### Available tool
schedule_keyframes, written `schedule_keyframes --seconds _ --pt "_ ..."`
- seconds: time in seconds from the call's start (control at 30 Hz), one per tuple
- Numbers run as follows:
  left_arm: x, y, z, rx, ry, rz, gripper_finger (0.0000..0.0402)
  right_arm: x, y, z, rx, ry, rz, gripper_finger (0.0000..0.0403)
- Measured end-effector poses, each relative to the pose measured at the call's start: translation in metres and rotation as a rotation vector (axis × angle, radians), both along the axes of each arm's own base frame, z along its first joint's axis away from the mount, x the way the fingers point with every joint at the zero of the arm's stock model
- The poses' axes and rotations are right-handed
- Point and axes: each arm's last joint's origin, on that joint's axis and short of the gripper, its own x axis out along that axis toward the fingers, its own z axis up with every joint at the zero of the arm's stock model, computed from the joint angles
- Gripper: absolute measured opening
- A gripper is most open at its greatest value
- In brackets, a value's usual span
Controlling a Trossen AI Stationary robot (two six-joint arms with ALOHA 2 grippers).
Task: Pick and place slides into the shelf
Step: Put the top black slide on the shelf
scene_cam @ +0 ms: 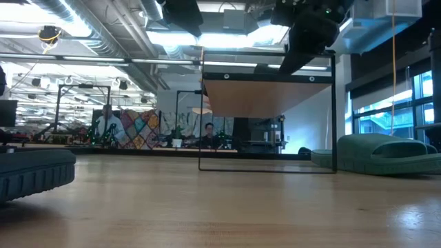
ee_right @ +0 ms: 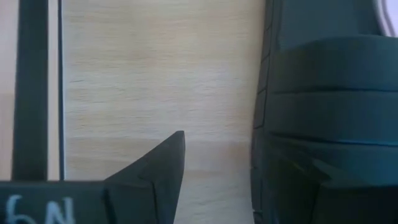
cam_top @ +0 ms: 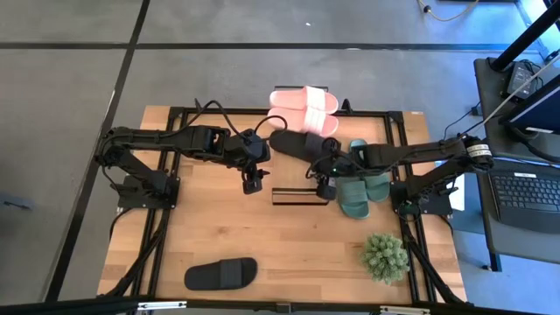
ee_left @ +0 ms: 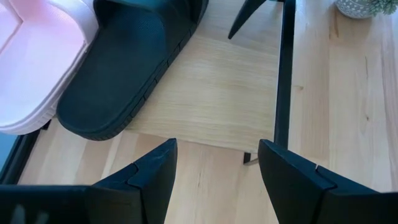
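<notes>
Above the shelf (cam_top: 300, 195), both grippers hover with jaws released, holding nothing. Judging by this, a black slide (cam_top: 220, 274) on the tabletop (cam_top: 289, 254) needs fetching next

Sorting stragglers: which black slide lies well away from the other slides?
The black slide alone near the table's front edge, on the left arm's side. The other black slide lies at the back beside the pink pair.
</notes>
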Motion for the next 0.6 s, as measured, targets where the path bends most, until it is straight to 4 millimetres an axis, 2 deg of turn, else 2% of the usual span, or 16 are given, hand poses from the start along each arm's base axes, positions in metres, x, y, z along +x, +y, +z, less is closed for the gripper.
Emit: schedule_keyframes --seconds 0.27,0.6 --pt "0.0000 0.0000 0.0000 0.000 0.000 0.000 0.0216 -0.0003 -0.0092 0.0002 -0.006 0.004 -0.013 0.0198" --pt "0.0000 0.0000 0.0000 0.000 0.000 0.001 0.0216 -0.0016 -0.0095 -0.0005 -0.021 0.024 -0.003 0.0198"
